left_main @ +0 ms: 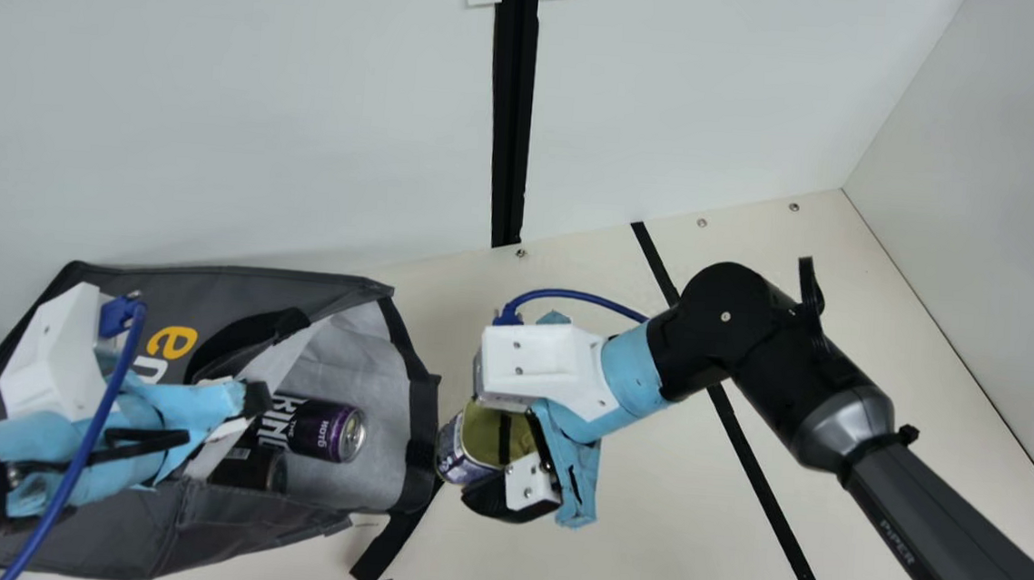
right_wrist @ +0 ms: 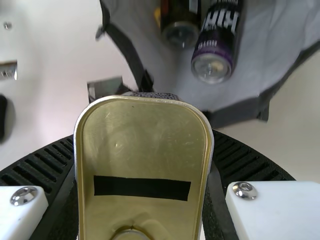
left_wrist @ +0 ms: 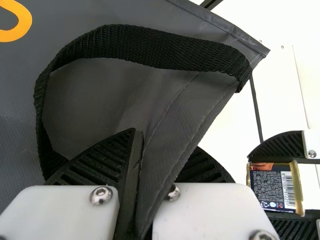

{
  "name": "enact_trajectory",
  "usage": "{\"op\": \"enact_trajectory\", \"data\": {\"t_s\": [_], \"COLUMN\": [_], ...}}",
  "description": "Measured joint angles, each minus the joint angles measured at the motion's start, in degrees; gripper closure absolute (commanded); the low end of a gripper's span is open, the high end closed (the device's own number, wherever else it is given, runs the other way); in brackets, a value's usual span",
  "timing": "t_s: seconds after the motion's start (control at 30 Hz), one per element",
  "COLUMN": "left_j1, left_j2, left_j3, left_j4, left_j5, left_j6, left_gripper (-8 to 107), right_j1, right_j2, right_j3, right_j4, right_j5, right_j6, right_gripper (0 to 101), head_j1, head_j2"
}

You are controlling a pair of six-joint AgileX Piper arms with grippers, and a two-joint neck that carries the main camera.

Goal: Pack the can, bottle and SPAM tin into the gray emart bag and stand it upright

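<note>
Gently, I'd slide the SPAM tin (left_main: 478, 433) toward nine o'clock, into the gray emart bag (left_main: 317, 289). It's just outside at main-view three, clasped by my right gripper (right_wrist: 144, 136), fingers parted to its width; my left gripper (left_wrist: 162, 142) nips the matte flap (left_wrist: 175, 112). Rounded gold lid (right_wrist: 145, 145), coarse-webbed handle (left_wrist: 150, 47).

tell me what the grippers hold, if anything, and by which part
The right gripper holds the tin by two opposite sides. The left gripper pinches the bag by its opening's edge, near the handle.
</note>
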Motion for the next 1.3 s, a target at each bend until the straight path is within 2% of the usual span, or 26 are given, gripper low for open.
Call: {"op": "enact_trajectory", "data": {"t_s": [0.5,0.77,1.0,1.3], "left_j1": [0.0,0.0,0.0,0.0], "left_j2": [0.0,0.0,0.0,0.0], "left_j3": [0.0,0.0,0.0,0.0], "left_j4": [0.0,0.0,0.0,0.0], "left_j5": [0.0,0.0,0.0,0.0], "left_j6": [0.0,0.0,0.0,0.0], "left_gripper": [107,107,107,107], "right_j1": [2.3,4.3,6.4,10.1], "right_j2": [1.8,2.7,3.2,3.4], "right_j3": [1.8,3.5,5.1,7.3], "right_j4": [10.4,14.6,18.0,21.8], "right_j5": [-3.9,-7.6,-12.9,-23.6], "right_j6": [-1.5,-2.6,-4.7,-8.1], "right_gripper": [101,101,101,101], "head_j1": [0.0,0.0,0.0,0.0], "head_j2": [0.0,0.1,0.1,0.0]}}
